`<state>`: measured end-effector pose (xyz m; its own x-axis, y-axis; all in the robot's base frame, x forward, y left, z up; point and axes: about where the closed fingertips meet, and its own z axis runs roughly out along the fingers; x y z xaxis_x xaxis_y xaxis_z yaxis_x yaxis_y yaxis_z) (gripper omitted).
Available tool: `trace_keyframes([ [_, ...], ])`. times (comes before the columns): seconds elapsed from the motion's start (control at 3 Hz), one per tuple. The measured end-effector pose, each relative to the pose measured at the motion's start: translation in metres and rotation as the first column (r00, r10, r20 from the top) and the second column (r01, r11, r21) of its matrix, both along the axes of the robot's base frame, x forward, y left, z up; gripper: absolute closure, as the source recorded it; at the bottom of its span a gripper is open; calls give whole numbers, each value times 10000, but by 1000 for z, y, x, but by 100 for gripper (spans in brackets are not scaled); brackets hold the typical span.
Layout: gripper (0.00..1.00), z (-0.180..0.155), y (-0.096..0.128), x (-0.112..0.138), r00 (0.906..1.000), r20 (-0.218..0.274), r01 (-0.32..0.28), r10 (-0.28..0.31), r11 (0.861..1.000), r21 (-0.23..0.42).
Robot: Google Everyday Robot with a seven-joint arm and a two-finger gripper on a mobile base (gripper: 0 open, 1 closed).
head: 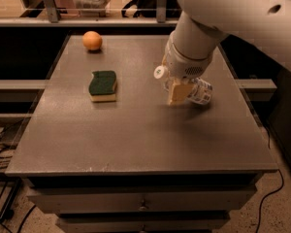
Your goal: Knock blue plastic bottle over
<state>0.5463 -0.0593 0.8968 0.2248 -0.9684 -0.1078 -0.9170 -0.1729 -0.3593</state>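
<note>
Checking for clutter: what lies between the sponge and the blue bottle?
Bare table between sponge and blue bottle, in the camera view; the gripper sits against the bottle.

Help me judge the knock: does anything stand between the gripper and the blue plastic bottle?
Nothing visible does. The gripper is right against the blue plastic bottle; the sponge lies well apart from both.

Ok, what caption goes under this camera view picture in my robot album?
Robot's claw at the tilted blue plastic bottle on the table, with a sponge and an orange nearby.
</note>
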Motion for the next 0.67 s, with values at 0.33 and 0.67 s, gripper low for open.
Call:
trace_keyframes([
  [0.33, 14, -8, 7, 2, 9992, -392, 108, -106, 9999, 59],
  [0.67, 0, -7, 7, 2, 9993, -362, 100, -98, 9999, 46],
])
